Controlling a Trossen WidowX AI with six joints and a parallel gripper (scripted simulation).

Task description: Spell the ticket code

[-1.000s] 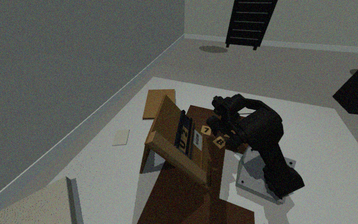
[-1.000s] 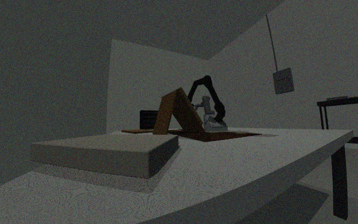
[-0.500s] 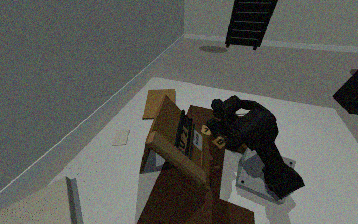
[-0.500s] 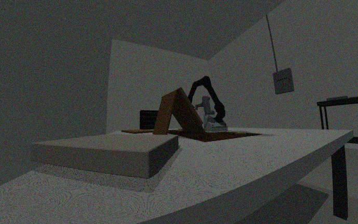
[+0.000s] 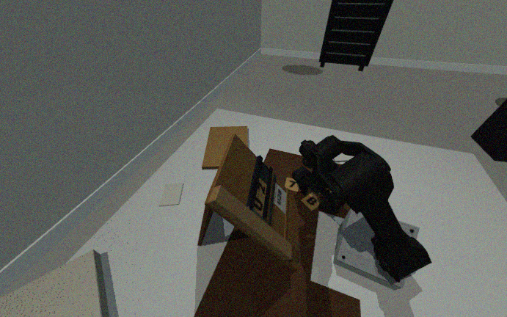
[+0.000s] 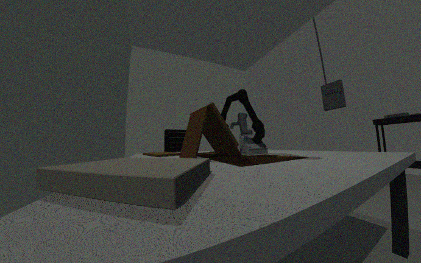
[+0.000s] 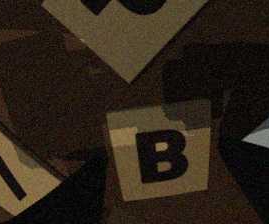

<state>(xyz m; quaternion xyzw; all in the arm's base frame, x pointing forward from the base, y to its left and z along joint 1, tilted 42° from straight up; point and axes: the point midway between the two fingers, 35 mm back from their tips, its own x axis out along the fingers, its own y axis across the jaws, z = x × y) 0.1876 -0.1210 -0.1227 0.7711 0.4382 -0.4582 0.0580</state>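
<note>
My gripper (image 5: 315,192) (image 7: 162,152) is open and empty. Its dark fingers stand left and right of a tile marked B (image 7: 157,155), which lies on the brown mat and appears to be the tile (image 5: 309,201) at the gripper in the top view. A tile marked 7 (image 5: 291,183) (image 7: 12,175) lies to one side. Another tile (image 7: 127,50) is cut off at the top of the wrist view. The sloped board (image 5: 232,169) (image 6: 220,135) bears a dark rail with two tiles, seemingly U (image 5: 257,205) and Z (image 5: 262,186). The ticket (image 5: 279,198) is too small to read surely.
A flat wooden block (image 5: 223,147) lies behind the board, and a pale card (image 5: 171,194) left of it. A thick beige slab (image 5: 53,285) (image 6: 113,176) sits at the near left. The brown mat (image 5: 254,271) extends beneath the board's front.
</note>
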